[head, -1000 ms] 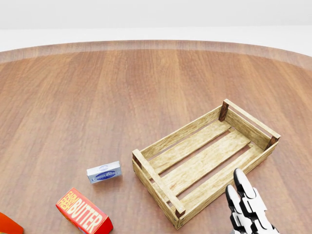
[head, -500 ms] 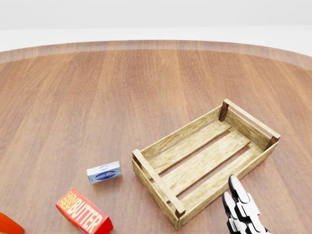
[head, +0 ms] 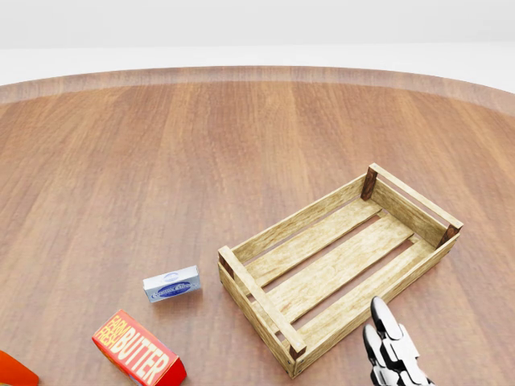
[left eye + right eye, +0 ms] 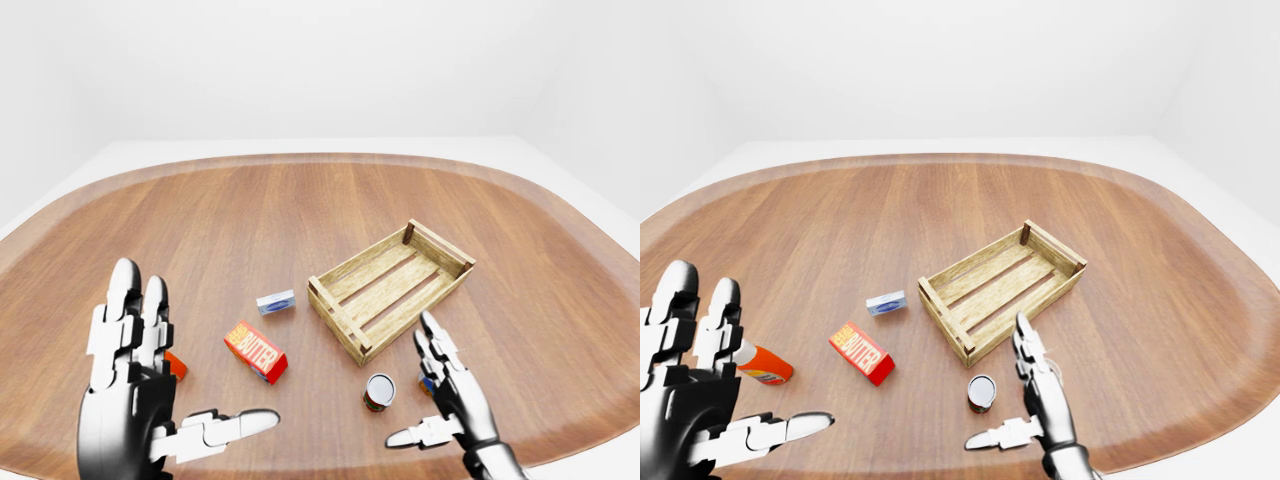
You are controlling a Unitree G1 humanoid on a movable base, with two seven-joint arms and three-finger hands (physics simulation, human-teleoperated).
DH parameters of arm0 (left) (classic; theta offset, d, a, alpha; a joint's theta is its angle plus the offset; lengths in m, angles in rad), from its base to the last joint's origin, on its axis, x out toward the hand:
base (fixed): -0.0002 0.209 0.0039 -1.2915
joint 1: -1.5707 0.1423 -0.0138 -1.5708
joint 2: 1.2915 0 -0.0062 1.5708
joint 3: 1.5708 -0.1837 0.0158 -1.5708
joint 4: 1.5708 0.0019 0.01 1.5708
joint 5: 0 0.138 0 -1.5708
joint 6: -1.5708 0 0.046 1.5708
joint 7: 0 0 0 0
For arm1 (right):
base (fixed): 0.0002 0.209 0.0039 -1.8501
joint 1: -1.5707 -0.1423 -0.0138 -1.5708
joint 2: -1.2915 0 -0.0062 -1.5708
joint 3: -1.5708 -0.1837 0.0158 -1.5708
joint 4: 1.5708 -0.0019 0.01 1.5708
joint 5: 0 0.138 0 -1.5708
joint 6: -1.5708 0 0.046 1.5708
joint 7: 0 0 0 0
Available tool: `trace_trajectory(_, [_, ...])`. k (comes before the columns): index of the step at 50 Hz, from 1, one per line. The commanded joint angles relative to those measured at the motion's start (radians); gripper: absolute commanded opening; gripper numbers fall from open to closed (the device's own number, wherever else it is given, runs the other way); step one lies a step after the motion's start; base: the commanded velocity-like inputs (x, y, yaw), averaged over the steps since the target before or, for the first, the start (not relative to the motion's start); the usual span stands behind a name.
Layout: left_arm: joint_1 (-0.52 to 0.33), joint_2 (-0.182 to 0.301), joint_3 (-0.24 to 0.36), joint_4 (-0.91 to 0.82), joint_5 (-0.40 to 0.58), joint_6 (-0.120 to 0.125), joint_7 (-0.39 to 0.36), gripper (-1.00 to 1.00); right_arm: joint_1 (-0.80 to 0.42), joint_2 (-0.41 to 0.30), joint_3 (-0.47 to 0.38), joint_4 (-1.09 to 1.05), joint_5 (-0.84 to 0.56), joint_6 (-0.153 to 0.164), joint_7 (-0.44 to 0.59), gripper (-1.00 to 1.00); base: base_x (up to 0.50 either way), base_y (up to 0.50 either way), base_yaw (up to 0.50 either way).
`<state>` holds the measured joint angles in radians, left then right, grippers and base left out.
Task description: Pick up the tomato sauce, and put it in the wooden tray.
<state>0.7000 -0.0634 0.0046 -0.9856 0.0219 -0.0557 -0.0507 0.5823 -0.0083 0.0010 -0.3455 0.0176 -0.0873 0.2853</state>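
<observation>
— While you log it: where's the tomato sauce (image 4: 981, 393)?
— Can upright on the table (image 4: 1140, 300), just below the wooden tray (image 4: 1002, 287), beside the right hand (image 4: 1035, 400).
— Hands?
— Right fingers splayed, gripping nothing. Left hand (image 4: 135, 400) spread too, empty.
— Others?
— Butter box (image 4: 862, 352), small blue pack (image 4: 886, 302), orange bottle (image 4: 762, 364) at left.

butter box (image 4: 862, 353) red (yellow lettering) | wooden tray (image 4: 1001, 288) pale tan
</observation>
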Motion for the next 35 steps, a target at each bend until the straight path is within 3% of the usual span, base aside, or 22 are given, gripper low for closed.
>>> trace_trajectory(1, [-0.004,0.002,0.000,0.005,-0.001,0.002,0.000,1.00,-0.012,-0.005,0.004,0.038,-0.015,0.000,-0.012,1.00,0.00,0.00,0.00])
trace_trajectory(35, [-0.011,-0.004,0.006,0.011,0.000,0.002,-0.005,1.00,-0.083,-0.014,0.012,0.157,-0.056,0.000,-0.055,1.00,0.00,0.00,0.00])
